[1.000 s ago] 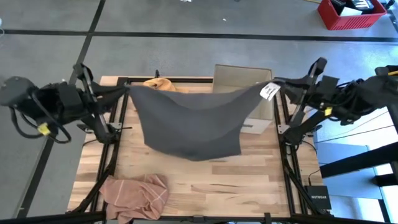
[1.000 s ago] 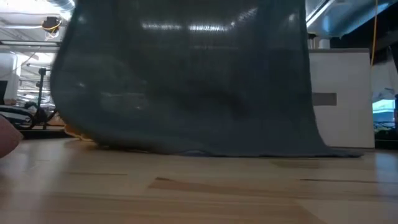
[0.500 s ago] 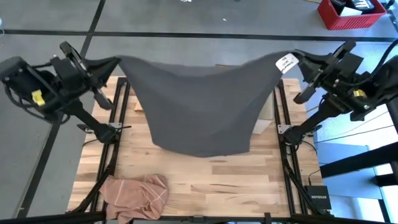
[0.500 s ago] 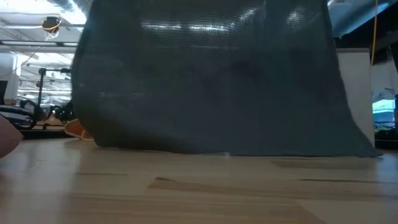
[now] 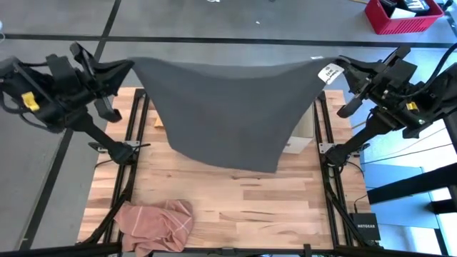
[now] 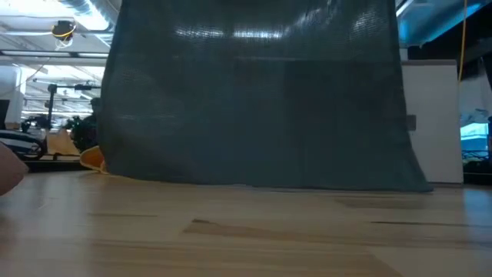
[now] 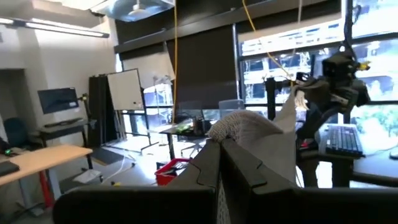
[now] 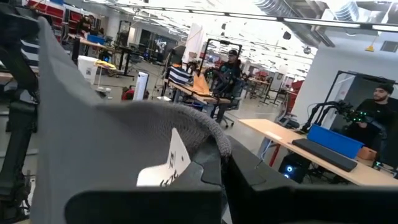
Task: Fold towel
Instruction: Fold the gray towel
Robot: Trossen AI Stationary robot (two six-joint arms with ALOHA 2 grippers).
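A dark grey towel (image 5: 228, 107) hangs spread between my two grippers above the table's far part. Its top edge runs almost straight from one to the other. My left gripper (image 5: 127, 66) is shut on the towel's top left corner. My right gripper (image 5: 341, 64) is shut on the top right corner, beside a white label (image 5: 328, 71). In the low view the towel (image 6: 254, 100) falls like a curtain. Its lower edge (image 6: 261, 185) reaches table height; whether it touches the wood I cannot tell. My left gripper pinches the towel's top left corner (image 7: 239, 127) between its two fingers, coming about level from the table's left side. The cloth bunches over the fingertips and hangs below them, drawn toward the other arm. My right gripper pinches the top right corner (image 8: 202, 121) between its two fingers, right by the white label (image 8: 171, 163), about level from the table's right side. The cloth folds over the fingertips and falls away below.
A crumpled pink cloth (image 5: 156, 225) lies at the table's near left corner. An orange thing (image 6: 92, 158) lies at the far left behind the towel, and a cardboard box (image 5: 303, 128) stands at the far right. Black frame rails (image 5: 136, 143) run along both sides.
Both grippers have risen and drawn apart, toward the table's far edge, still shut on the corners. The towel's top edge, sagging before, is now drawn almost straight, and the cloth hangs flatter. In the last half second only the left one kept moving.
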